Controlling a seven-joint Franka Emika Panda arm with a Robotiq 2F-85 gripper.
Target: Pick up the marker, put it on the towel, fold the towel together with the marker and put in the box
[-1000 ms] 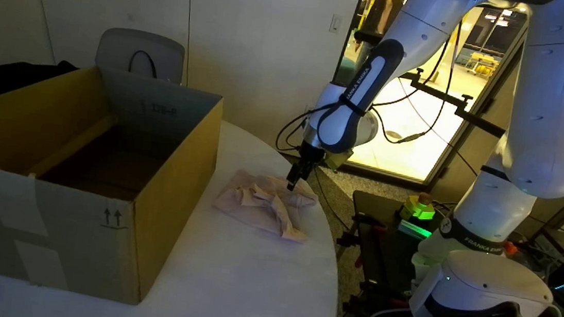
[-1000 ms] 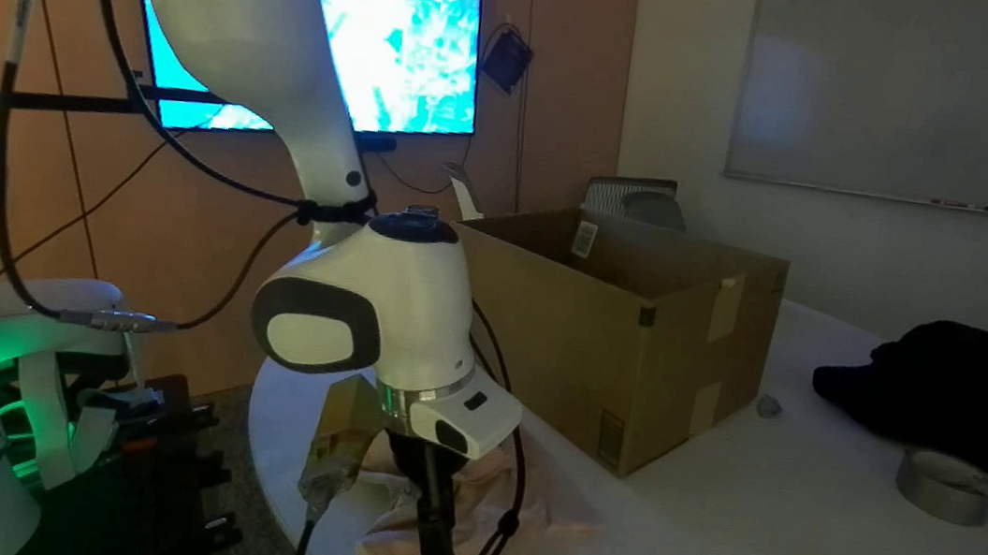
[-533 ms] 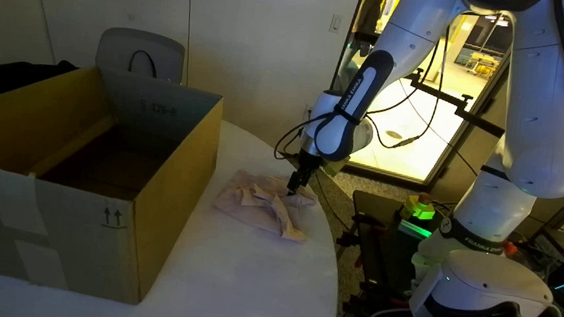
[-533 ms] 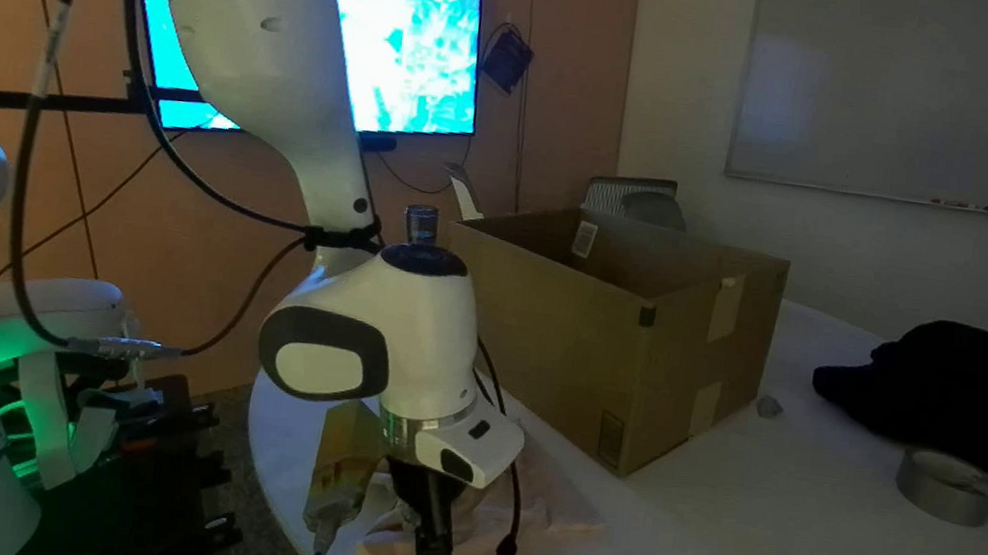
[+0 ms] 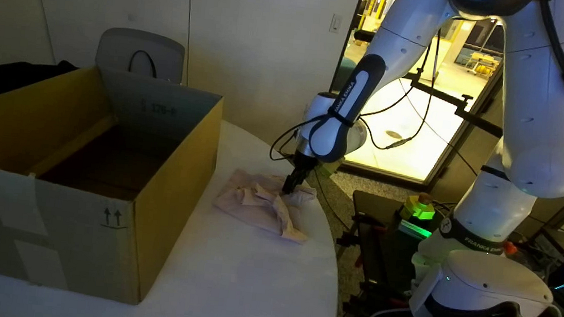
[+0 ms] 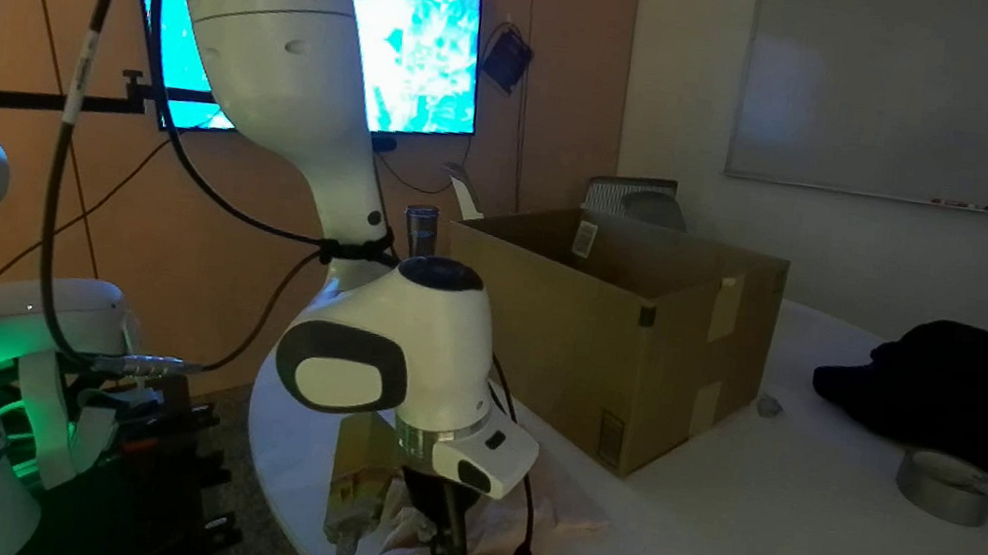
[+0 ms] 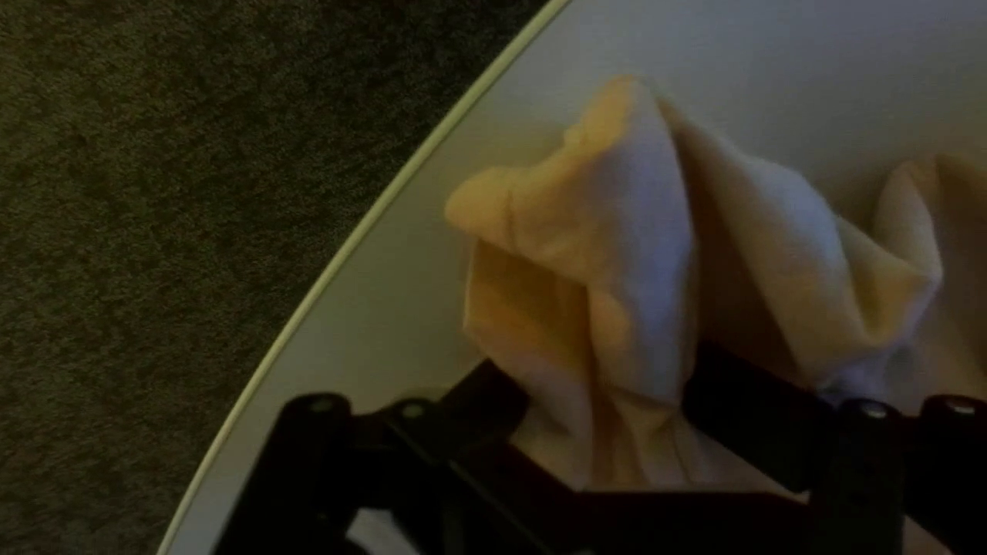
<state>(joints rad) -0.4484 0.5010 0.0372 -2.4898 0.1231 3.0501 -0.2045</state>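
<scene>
The pale pink towel [image 5: 255,217] lies crumpled near the rounded table edge, its folds raised in ridges. My gripper [image 5: 287,190] points down at the towel's far part, low enough to meet the cloth. From the wrist, a bunched fold of towel [image 7: 624,231] runs between the fingers of my gripper [image 7: 605,385], which stand well apart; the left fingertip seems to touch the cloth. The fingers' lower ends fall outside the frame in an exterior view, where the wrist covers part of the towel [image 6: 565,508]. The marker is hidden. Beside the towel stands the open-topped cardboard box [image 5: 177,200].
The table edge [image 7: 362,231] runs close by the towel, with carpet beyond it. A tape roll [image 6: 945,488] and a black cloth bundle [image 6: 960,401] lie on the table past the box. Behind it is a grey chair [image 5: 142,52]. Cables [image 6: 508,543] hang beside the wrist.
The arm has come down and shifted slightly toward the box, bringing the gripper from just above the towel into its folds. The towel and box stay where they were.
</scene>
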